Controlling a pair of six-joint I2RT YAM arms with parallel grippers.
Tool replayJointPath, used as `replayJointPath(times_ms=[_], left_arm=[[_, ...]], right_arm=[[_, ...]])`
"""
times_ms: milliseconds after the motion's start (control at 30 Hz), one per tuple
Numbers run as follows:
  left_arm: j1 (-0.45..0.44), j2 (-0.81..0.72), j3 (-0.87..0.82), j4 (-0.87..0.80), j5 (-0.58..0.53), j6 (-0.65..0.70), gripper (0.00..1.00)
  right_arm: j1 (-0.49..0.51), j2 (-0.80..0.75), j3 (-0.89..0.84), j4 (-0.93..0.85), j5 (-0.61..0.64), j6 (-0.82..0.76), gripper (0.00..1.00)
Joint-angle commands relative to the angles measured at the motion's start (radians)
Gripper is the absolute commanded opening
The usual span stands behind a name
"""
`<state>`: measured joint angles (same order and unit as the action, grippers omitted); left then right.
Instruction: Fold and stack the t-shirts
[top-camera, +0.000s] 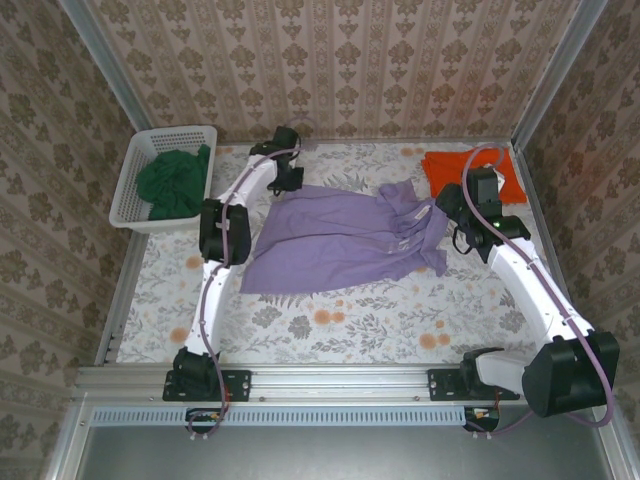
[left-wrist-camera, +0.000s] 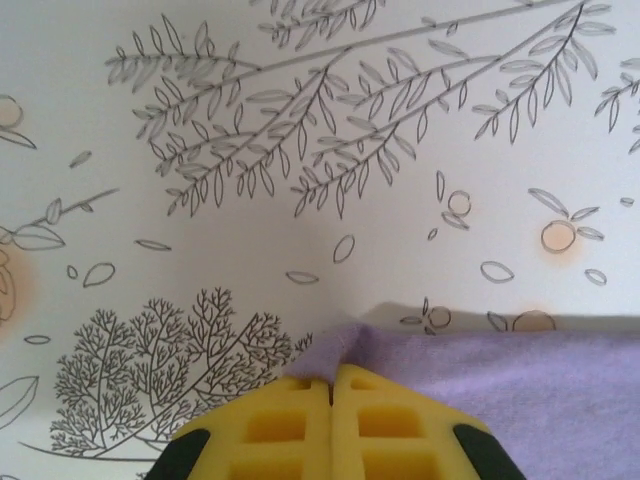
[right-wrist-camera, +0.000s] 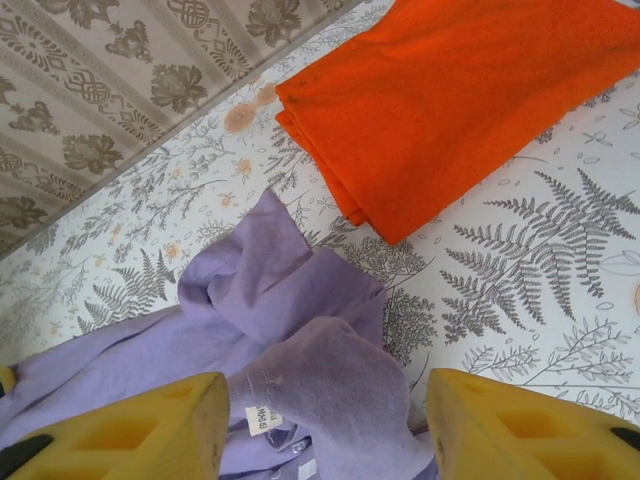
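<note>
The left arm (top-camera: 224, 232) reaches far forward, elbow bent, its gripper (left-wrist-camera: 331, 376) tipped down with jaws pressed together on a corner of the lilac t-shirt (left-wrist-camera: 520, 390), while the right arm (top-camera: 530, 282) angles inward, its gripper (right-wrist-camera: 328, 388) raised, jaws apart.

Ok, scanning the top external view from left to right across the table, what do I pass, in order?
White basket holding the dark green t-shirt → purple t-shirt spread out mid-table → folded orange t-shirt at the far right.
</note>
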<state>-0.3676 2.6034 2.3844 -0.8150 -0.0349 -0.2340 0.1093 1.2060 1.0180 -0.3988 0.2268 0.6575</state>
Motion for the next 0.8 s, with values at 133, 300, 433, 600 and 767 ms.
replayJointPath(times_ms=[133,300,433,600,767], left_arm=[[0.074,-0.277,-0.299,0.194,-0.275,-0.042,0.00],[0.131,-0.392,-0.400,0.278,-0.342,-0.044,0.00],[0.147,-0.357,-0.325,0.230,-0.347,-0.029,0.00],[0.148,-0.315,-0.215,0.169,-0.353,-0.013,0.12],[0.127,-0.341,-0.188,0.114,-0.341,-0.027,0.59]], right_arm=[[0.001,0.043,0.063,0.022,-0.049,-0.019,0.61],[0.011,0.176,0.204,-0.010,-0.148,-0.043,0.60],[0.043,0.362,0.348,-0.056,-0.216,-0.081,0.60],[0.098,0.610,0.552,-0.122,-0.275,-0.098,0.58],[0.137,0.857,0.772,-0.164,-0.285,-0.093,0.57]])
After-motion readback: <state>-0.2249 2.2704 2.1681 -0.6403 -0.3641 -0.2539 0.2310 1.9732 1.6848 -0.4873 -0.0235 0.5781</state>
